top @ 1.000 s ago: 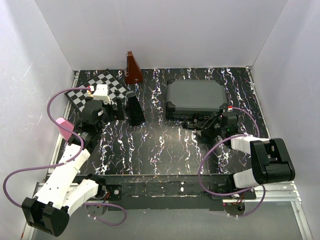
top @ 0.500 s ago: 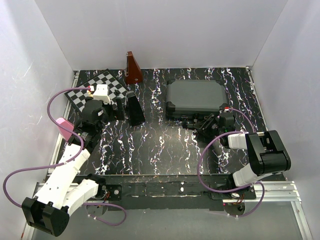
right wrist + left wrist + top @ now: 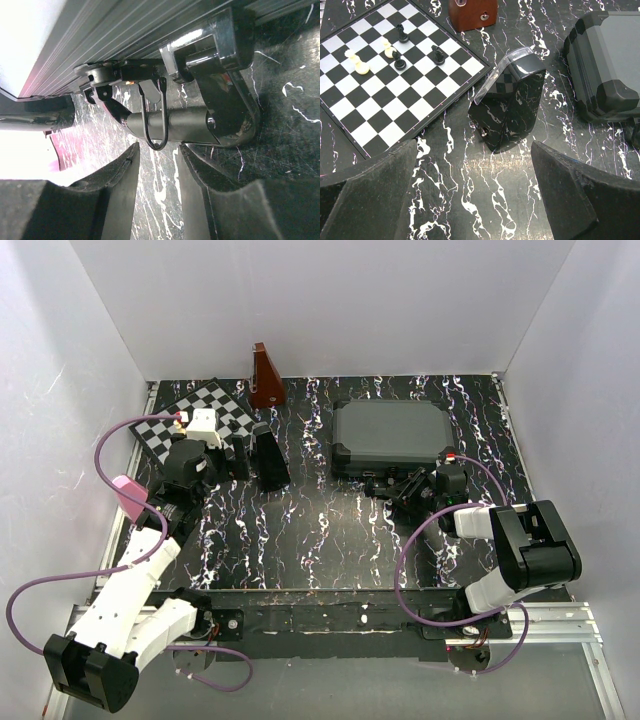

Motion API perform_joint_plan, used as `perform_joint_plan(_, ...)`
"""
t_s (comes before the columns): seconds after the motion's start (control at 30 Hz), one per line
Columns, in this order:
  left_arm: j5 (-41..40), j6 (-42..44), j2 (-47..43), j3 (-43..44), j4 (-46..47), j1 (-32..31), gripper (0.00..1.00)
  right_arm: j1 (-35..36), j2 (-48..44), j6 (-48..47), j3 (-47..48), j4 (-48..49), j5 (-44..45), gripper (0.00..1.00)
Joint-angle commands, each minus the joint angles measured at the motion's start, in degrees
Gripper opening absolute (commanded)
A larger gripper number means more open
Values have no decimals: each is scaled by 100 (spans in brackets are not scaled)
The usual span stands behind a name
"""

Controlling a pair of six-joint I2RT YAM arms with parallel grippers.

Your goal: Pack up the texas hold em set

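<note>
Requesting step status for the pack-up. (desk)

Step in hand, by my reading: securing the front of the case [image 3: 390, 435]. It lies shut at the back right of the bench [image 3: 320, 530]. I have the right pincer [image 3: 159, 150] low at its front edge, fingers parted by a narrow gap with bare bench showing through; nothing is clamped. A wire loop [image 3: 152, 120] hangs just above that gap, beside a shiny latch [image 3: 220, 45] and a dark bar [image 3: 170, 125] I take for the carry handle. (console)

Left side? (desk)

Left pincer [image 3: 474, 147] is fully released and holds nothing. It hovers near the chessboard [image 3: 395, 85], pointed at a black marbled wedge [image 3: 512, 100]. A brown block [image 3: 472, 12] stands beyond. None of these belongs to the set. (console)

Next move? (desk)

Judgement only: line the fingers up on the latch hardware, then press or flip it home squarely. The parts are small and close together, so a fine approach is called for; a slip would catch the bar instead. (console)

What can you not confirm? (desk)

1. Contents: chips, cards and dice are out of sight inside the shut case.
2. Whether the latch is fastened.
3. The right wrist view is washed out white at its left and crops the case to its front edge.
4. From above, the right fingertips merge with the dark hardware, so contact cannot be judged there. (console)
</note>
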Motion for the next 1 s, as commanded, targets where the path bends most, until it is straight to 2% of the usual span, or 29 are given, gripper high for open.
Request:
perform_joint_plan(0.0,-84,6,-26,-50,66,-9,98,-19,-181,38,225,756,317,43)
perform_joint_plan(0.27,-84,6,-26,-50,66,-9,98,-19,-497,-15,251,659,476,42)
perform_joint_plan(0.97,-84,15,26,-41,57,-18,98,-19,-14,-138,726,800,458,42)
